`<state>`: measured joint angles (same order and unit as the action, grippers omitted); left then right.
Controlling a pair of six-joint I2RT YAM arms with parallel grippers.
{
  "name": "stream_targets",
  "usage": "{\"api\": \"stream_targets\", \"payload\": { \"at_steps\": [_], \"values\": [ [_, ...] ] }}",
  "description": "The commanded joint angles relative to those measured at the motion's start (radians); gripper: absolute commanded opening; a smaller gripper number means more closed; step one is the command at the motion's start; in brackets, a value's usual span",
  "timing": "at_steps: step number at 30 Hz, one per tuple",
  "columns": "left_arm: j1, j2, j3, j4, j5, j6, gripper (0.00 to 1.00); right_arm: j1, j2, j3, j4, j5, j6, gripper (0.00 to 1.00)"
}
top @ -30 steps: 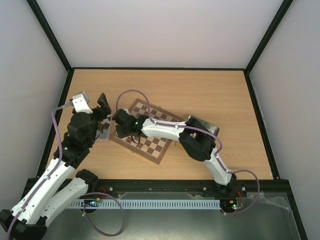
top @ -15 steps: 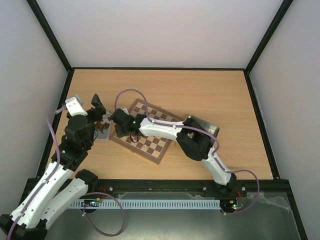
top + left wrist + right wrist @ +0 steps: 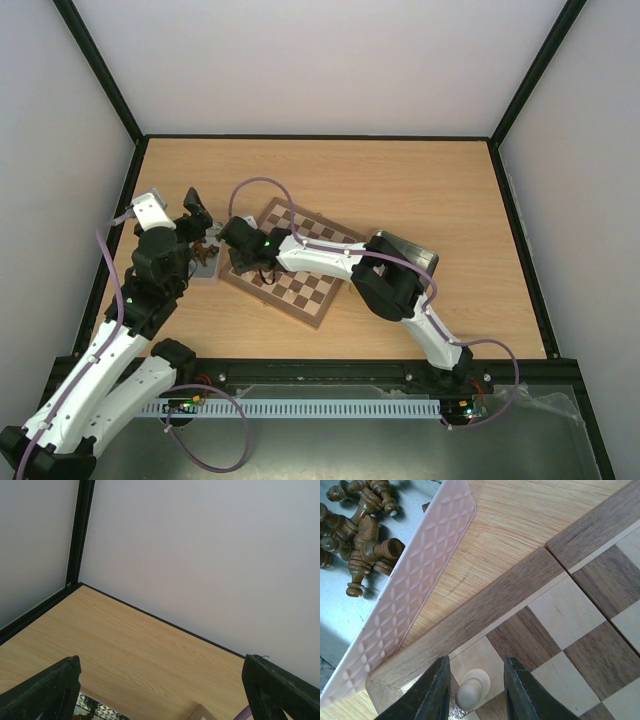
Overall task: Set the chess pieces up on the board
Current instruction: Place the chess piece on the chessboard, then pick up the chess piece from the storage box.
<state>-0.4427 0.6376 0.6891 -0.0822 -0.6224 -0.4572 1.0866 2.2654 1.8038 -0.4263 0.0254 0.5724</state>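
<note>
Right claw [image 3: 476,662] apart, straddling upright pale pawn [image 3: 470,692] on board [image 3: 510,592] edge square, no contact. Dark pieces [image 3: 360,540] heaped in tray [image 3: 420,565], 10 o'clock. Left claw [image 3: 160,665] nearer, agape, empty.

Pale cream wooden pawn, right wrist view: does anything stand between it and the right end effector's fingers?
Nothing visible does. The pale cream wooden pawn sits on the brown-and-tan wooden chessboard in the gap of the right end effector, a little bare board on each side. The dark brown wooden chess pieces lie apart, beyond its rim.
</note>
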Motion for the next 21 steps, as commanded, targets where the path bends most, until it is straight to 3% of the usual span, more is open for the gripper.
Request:
{"api": "stream_targets", "payload": {
  "at_steps": [1,10,16,21],
  "values": [
    [0.010,-0.001,-0.005,0.012,-0.005,-0.009,0.90,-0.004,-0.046,0.024,-0.015,0.013,0.013,0.30],
    [0.015,-0.001,-0.001,0.012,0.006,-0.009,0.90,-0.039,-0.211,-0.094,0.073,0.086,0.104,0.35],
    [0.018,0.006,0.000,0.022,0.044,-0.006,0.91,-0.114,-0.441,-0.355,0.163,0.138,0.184,0.36],
    [0.022,0.028,-0.008,0.058,0.130,0.011,0.95,-0.190,-0.695,-0.603,0.125,0.286,0.235,0.39]
  ]
}}
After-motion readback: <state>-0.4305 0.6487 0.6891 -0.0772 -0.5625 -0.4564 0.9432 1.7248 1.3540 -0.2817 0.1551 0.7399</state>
